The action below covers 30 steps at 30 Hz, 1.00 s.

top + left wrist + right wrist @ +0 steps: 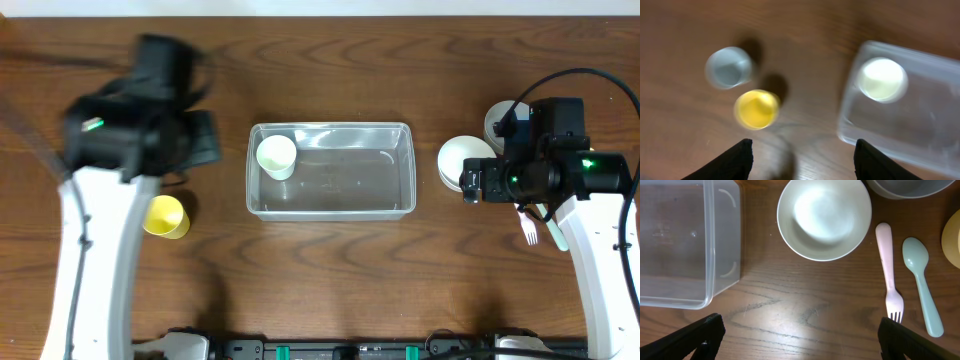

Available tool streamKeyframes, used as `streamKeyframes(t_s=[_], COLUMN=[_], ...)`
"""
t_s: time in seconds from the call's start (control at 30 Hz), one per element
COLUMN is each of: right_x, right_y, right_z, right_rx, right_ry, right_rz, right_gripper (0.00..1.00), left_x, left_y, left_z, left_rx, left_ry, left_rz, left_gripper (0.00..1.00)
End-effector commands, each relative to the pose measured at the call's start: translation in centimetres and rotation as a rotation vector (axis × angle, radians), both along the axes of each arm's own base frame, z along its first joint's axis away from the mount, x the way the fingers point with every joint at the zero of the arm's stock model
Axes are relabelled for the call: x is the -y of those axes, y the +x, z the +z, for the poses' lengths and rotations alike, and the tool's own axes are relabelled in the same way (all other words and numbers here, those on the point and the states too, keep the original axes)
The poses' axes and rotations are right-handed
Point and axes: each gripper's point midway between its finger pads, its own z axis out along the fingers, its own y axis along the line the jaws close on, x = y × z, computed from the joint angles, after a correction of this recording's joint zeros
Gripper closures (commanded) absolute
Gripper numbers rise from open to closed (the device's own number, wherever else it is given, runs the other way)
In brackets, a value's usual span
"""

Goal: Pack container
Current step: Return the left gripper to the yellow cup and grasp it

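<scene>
The container (pixel 380 185) is sitting mid-table holding one white cup (pixel 276 156), while the left gripper (pixel 802 150) and right gripper (pixel 800 327) are hovering spread and empty near the yellow cup (pixel 756 108) and the bowl (pixel 824 217), likely lining up picks.

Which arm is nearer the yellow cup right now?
Left. The left arm is right beside the yellow cup; the right arm is beyond the container, by the white bowl.

Clear container (pixel 350 180); yel. cup (pixel 166 216); pink fork (pixel 886 265); mint spoon (pixel 915 255).
</scene>
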Motion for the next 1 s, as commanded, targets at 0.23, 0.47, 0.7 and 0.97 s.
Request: streamKeyframes(t_s=[0.23, 0.47, 0.7, 0.97], right_x=[0.4, 0.4, 0.4, 0.4], right_y=[0.4, 0.4, 0.4, 0.4], right_z=[0.7, 0.7, 0.7, 0.7], right_rx=[0.023, 0.021, 0.021, 0.021], right_ry=[-0.005, -0.004, -0.005, -0.005], right_rz=[-0.010, -0.010, -0.010, -0.010], right_gripper=[0.01, 0.01, 0.01, 0.01], left_x=[-6.3, -6.3, -6.3, -6.3], left_y=[-3.2, -3.1, -3.1, -2.7], left_z=[-6.8, -14.0, -18.2, -21.7], left_rx=[-0.121, -0.232, -0.323, -0.415], left_ry=[-0.131, -0.145, -0.147, -0.150], left_rz=[0.265, 0.272, 0.277, 0.282], left_gripper=[0.32, 0.32, 0.30, 0.30])
